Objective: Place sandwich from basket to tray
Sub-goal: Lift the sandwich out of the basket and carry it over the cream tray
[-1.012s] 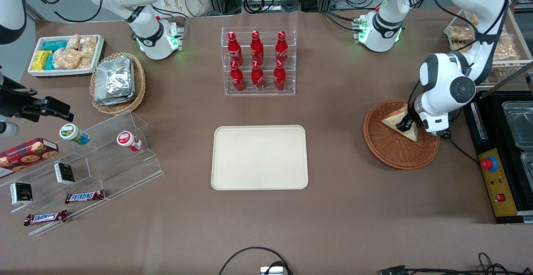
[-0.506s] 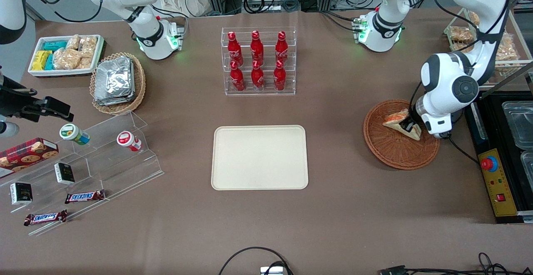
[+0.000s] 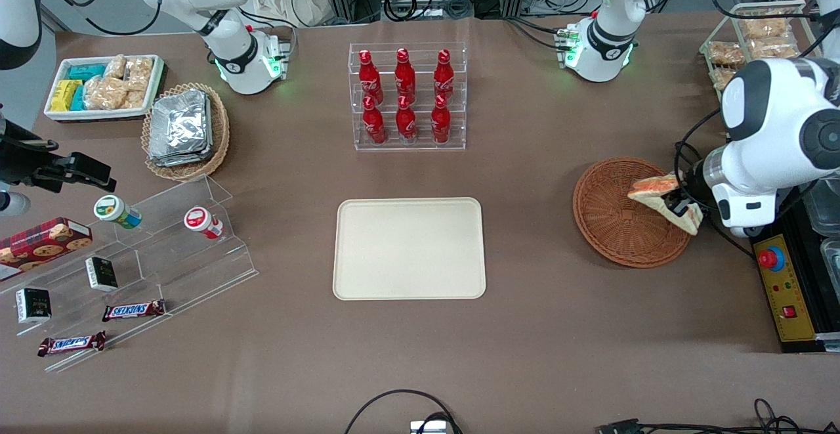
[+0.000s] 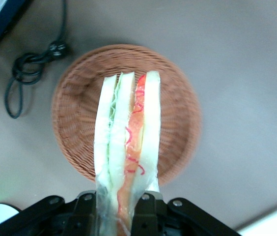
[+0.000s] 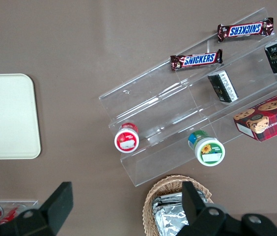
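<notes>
- The left arm's gripper is clamped on the sandwich, holding it in the air above the edge of the basket that lies toward the working arm's end of the table.
- The tray lies flat at mid-table, well apart from the basket toward the working arm's end, so the carry ahead looks like a sideways run across bare brown tabletop.
- In the wrist view the sandwich stands on edge between the fingers, its long axis running straight out from the gripper over the basket.
- The wedge shows pale soft bread with orange-red and green filling along its cut edge; it probably squashes easily.
- The basket is round, shallow, reddish-brown wicker, and holds nothing else.
- The tray is smooth and cream-beige, with rounded corners and a low rim.
</notes>
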Available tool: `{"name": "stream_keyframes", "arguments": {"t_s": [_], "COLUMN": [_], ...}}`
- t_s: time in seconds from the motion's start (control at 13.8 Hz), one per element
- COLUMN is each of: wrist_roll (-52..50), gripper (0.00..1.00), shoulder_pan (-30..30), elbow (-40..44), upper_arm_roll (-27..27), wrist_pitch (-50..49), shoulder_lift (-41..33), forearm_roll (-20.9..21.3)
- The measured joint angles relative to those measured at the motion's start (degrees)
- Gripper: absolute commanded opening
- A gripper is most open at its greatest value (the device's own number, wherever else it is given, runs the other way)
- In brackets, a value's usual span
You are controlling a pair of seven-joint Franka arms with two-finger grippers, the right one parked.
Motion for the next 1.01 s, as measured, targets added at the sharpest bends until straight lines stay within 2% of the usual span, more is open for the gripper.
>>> {"name": "stream_keyframes", "arguments": {"t_s": [0.22,0.51,0.8,1.01], "wrist_roll": [0.97,6.85,9.07,9.16], "gripper": [0.0,0.0,0.0,0.0], "shoulder_pan": [-9.22,-21.16,-26.35,-30.22], "elbow": [8.68,19.33,22.97,23.39], "upper_arm_roll": [-0.59,-0.78,-0.77,-0.7], "wrist_pitch": [-0.29,1.86,12.17,14.0], "shoulder_lift": [6.5,21.05,30.55,34.07], "forearm_roll": [-1.04,-1.07,-1.07,-1.05]}}
